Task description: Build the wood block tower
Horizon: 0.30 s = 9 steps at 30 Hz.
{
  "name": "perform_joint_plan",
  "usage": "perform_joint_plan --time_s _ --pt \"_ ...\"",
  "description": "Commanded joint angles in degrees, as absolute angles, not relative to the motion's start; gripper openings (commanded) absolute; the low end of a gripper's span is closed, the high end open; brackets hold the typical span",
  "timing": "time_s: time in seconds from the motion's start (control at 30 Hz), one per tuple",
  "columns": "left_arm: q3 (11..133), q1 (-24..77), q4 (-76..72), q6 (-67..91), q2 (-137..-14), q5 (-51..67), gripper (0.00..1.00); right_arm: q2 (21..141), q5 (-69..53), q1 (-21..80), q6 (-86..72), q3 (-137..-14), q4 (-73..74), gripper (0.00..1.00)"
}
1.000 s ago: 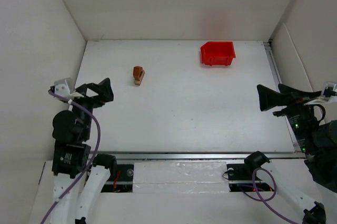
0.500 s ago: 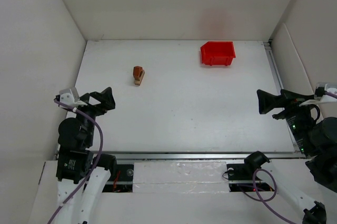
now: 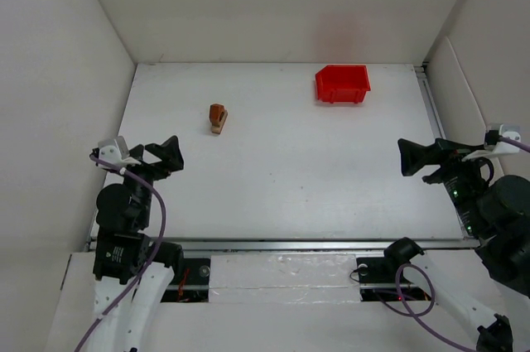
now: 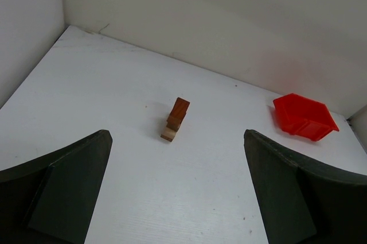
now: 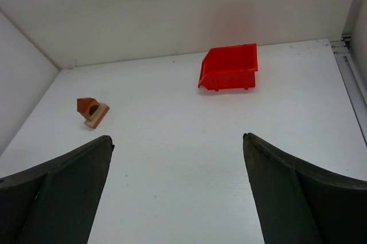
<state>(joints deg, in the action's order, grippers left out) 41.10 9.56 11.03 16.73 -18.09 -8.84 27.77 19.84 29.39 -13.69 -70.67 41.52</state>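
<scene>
The tower (image 3: 218,118) is a small stack on the white table, left of centre: a reddish-brown piece on a tan block. It shows in the left wrist view (image 4: 176,119) and the right wrist view (image 5: 92,110), where the reddish piece has a dark round opening. No other wood blocks are in view. My left gripper (image 3: 162,158) is open and empty near the table's left edge, well short of the tower (image 4: 178,140). My right gripper (image 3: 412,157) is open and empty near the right edge (image 5: 178,138).
A red plastic bin (image 3: 342,84) stands at the back right of the table and also shows in the left wrist view (image 4: 304,116) and the right wrist view (image 5: 229,67). White walls enclose the table on the left, back and right. A metal rail runs along the near edge (image 3: 290,244).
My left gripper has moved slightly lower. My right gripper has turned slightly and moved lower. The tower and bin have not moved.
</scene>
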Motion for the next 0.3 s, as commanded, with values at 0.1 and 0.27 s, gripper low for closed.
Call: perform_joint_plan --time_s 0.1,0.27 --pt "39.90 9.40 7.47 15.29 -16.87 -8.96 0.99 27.42 18.72 29.88 -13.18 -70.14 38.23 1.00" --pt "39.73 9.40 7.03 15.03 -16.79 -8.88 0.99 28.12 18.28 29.88 -13.89 -69.87 37.44 1.00"
